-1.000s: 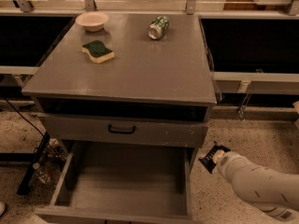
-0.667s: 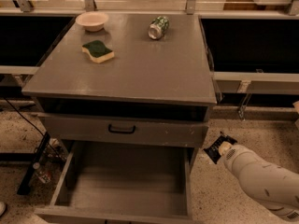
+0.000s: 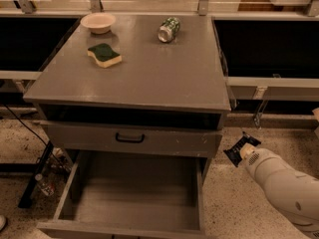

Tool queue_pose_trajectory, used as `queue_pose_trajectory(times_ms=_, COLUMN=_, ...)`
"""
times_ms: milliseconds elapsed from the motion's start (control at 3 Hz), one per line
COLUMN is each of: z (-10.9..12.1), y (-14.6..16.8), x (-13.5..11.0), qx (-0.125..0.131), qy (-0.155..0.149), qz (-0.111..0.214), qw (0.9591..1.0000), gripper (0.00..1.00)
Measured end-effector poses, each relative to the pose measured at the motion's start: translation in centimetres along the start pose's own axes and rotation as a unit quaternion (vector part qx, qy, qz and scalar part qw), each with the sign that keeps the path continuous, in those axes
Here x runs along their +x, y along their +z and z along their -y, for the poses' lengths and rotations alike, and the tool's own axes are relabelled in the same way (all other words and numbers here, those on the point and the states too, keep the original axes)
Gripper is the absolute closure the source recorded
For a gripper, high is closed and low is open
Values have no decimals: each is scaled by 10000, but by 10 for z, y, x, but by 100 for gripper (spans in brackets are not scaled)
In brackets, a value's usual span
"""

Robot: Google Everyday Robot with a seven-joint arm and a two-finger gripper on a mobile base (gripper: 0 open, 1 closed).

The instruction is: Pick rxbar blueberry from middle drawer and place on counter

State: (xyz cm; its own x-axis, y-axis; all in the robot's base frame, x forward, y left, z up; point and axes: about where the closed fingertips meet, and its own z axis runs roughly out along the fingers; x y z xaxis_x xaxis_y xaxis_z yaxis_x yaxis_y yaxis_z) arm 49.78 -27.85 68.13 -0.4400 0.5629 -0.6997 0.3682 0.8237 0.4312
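The white arm (image 3: 281, 185) comes in from the lower right corner and reaches up and left, ending just off the right side of the cabinet, level with the closed drawer front (image 3: 130, 138) and its black handle. At its tip the gripper (image 3: 242, 151) hangs over the speckled floor, outside the drawer (image 3: 67, 197). Its jaws look narrow, closed on what seems to be the bar (image 3: 238, 147), a small dark rectangle tilted on a diagonal. The drawer stands pulled out at the bottom, its grey floor bare. On the counter (image 3: 149, 73), a sponge (image 3: 104, 55) lies near the left edge, a bowl (image 3: 98, 22) sits at the back left corner, and a can (image 3: 169, 29) lies on its side near the back edge.
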Motion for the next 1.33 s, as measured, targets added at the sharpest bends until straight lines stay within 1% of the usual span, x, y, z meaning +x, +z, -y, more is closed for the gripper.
queue_pose_trajectory(times_ms=333, z=-19, y=-36, x=-37, qx=-254, qy=-33, qz=649, qw=9976, gripper=100)
queue_pose_trajectory(times_ms=667, z=-20, y=-37, x=-40, qx=-270, qy=-25, qz=677, qw=9973, gripper=100)
queue_pose_trajectory(times_ms=1000, z=-28, y=-40, x=-52, qx=-337, qy=7, qz=794, qw=9963, gripper=100)
queue_pose_trajectory(times_ms=1333, z=-48, y=-57, x=-92, qx=-549, qy=18, qz=1203, qw=9912, gripper=100)
